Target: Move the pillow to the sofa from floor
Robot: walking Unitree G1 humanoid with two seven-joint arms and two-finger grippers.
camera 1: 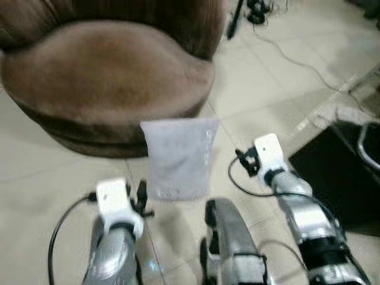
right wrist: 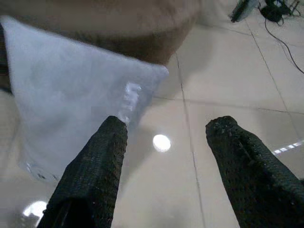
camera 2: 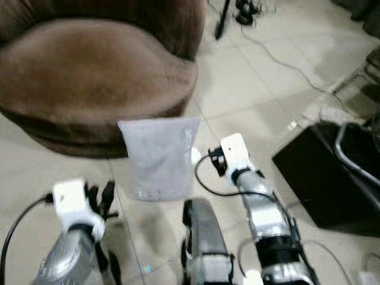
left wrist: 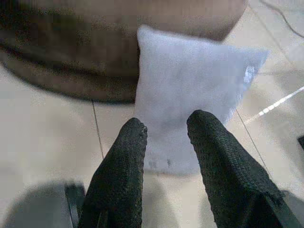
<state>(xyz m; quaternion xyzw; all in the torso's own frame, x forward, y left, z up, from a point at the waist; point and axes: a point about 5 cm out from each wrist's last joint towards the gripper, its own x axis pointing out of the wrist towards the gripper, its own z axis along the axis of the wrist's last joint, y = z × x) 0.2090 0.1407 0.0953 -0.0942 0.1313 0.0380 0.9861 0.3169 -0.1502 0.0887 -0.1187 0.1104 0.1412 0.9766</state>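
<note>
Against the sofa (camera 1: 101, 83) the pillow (camera 1: 178, 157) stands upright on the floor (camera 1: 267, 83); both grippers' jaws apart.

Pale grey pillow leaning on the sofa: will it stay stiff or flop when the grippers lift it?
The pale grey square fabric pillow looks soft, so it will likely sag if pinched at one corner. It probably weighs little for its bulk. Propped upright against the brown round sofa, it may tip over if nudged.

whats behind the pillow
The brown sofa is right behind the pillow, which stands on the floor against its base. The strip of base behind the pillow is hidden.
</note>
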